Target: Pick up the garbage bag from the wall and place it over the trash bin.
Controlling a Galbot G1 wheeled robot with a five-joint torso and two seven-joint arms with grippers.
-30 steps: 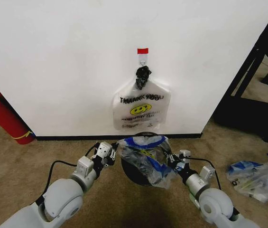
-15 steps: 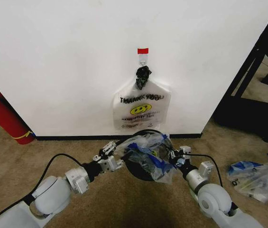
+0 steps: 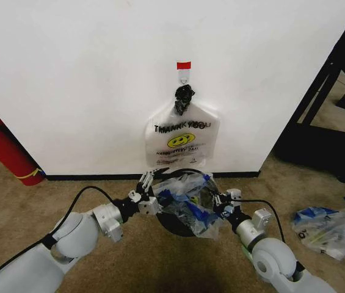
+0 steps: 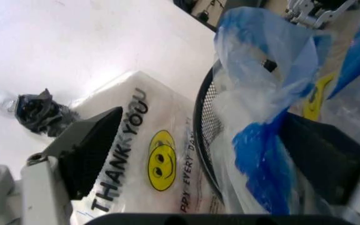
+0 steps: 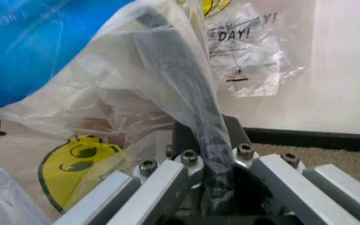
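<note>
So the garbage bag [image 3: 187,198] is down at the trash bin [image 3: 181,227] now, stretched across the bin's top between the two arms, on the carpet [image 3: 25,213] just in front of the wall [image 3: 68,73]. Its long axis runs roughly side to side, from one gripper to the other, crumpled and puffed up in the middle with the blue patches and a bit of the yellow smiley showing. The left gripper [image 3: 148,194] is at the bag's left edge; in the left wrist view its jaws stand spread wide, one dark finger [image 4: 89,147] out in the open and the other on the far side of the blue-and-white plastic, with the bin's mesh rim between them. The right gripper [image 3: 222,203] is at the bag's right edge, and the right wrist view shows its jaws pinching a twisted strip of the bag's plastic [image 5: 186,93]. Can't tell if the bag's mouth is actually over the rim or just lying on top. Behind all this a flat second bag [image 3: 181,141] with THANK YOU print hangs upright by its black knot [image 3: 184,97] from the hook [image 3: 184,74] under the red tape [image 3: 184,65].
</note>
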